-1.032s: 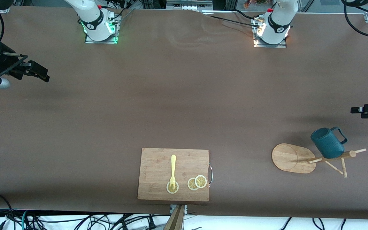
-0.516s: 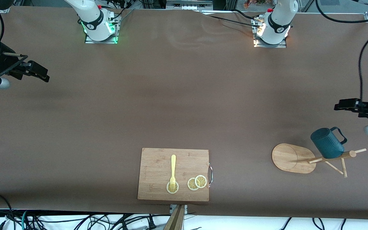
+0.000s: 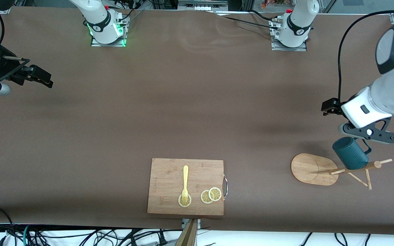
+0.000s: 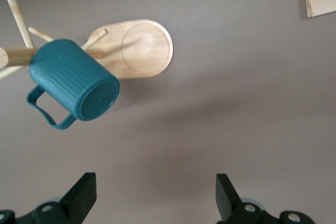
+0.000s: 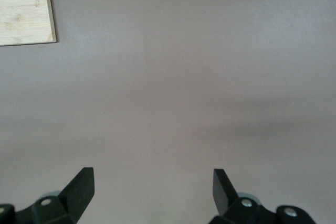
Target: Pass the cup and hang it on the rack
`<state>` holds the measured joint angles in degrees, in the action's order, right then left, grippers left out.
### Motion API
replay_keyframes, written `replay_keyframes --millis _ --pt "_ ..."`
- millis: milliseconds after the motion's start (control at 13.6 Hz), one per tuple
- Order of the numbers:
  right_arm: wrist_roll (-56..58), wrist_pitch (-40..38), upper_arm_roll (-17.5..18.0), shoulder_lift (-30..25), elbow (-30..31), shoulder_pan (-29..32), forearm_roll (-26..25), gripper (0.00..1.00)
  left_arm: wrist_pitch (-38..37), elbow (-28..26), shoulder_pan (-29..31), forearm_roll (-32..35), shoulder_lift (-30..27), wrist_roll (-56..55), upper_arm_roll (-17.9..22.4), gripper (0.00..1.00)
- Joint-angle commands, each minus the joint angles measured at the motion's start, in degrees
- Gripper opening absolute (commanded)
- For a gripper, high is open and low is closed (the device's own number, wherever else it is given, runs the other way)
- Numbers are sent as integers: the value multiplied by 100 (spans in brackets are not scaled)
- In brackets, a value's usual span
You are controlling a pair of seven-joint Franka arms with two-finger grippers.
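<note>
Near edge of the surface (image 3: 115, 136), about 6 o'clock in the front view: rectangular bamboo cutting board (image 3: 169, 177) with a metal loop handle, a yellow plastic fork (image 3: 185, 182) and three flat lemon slices (image 3: 210, 195) on it. Not part of the job.

Around 4 o'clock: the rack (image 3: 315, 169), pale wood, oval flat base, thin round dowel pegs. It stands upright, post only seeming to lean toward the left arm's end of the surface. The cup (image 3: 350, 153), dark teal with ribbed sides and a thin loop handle, sits tilted on the post and pegs, bottom facing the left wrist camera.

Left claw (image 3: 330, 106) hangs over bare surface just above the cup in the front view, fingers spread wide, holding nothing. In its wrist view the cup (image 4: 71, 82) sits at 10 o'clock, off the claw's centreline.

Right claw (image 3: 41, 78) at 9 o'clock, fingers apart, empty, waiting.

Risks, my read:
- The cup looks only perched, so a nudge from the left claw could roll it off.
- Ribbed, curved wall and tilt could make for a slanted, slippy pinch.
- Thin pegs look easy to snag, dragging the light rack along.
</note>
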<state>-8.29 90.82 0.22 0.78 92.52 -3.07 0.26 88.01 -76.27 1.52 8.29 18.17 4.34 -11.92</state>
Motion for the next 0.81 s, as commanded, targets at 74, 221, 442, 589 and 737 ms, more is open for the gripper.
replay_keyframes --millis 74,221,442,589,737 --pt "47 -56 57 19 -85 70 -62 100 1647 -2855 340 -353 -1885 67 -47 100" --pt "47 -65 57 19 -85 70 -62 100 1501 -2823 575 -651 -1913 233 -21 100" --pt "47 -65 57 19 -85 70 -62 100 1438 -2516 656 -618 -1756 -405 32 100" --pt "47 -65 57 19 -85 69 -62 100 1447 -2454 691 -618 -1729 -470 41 100" --pt "47 -65 57 19 -85 70 -62 100 1421 -2410 691 -618 -1738 -435 32 100"
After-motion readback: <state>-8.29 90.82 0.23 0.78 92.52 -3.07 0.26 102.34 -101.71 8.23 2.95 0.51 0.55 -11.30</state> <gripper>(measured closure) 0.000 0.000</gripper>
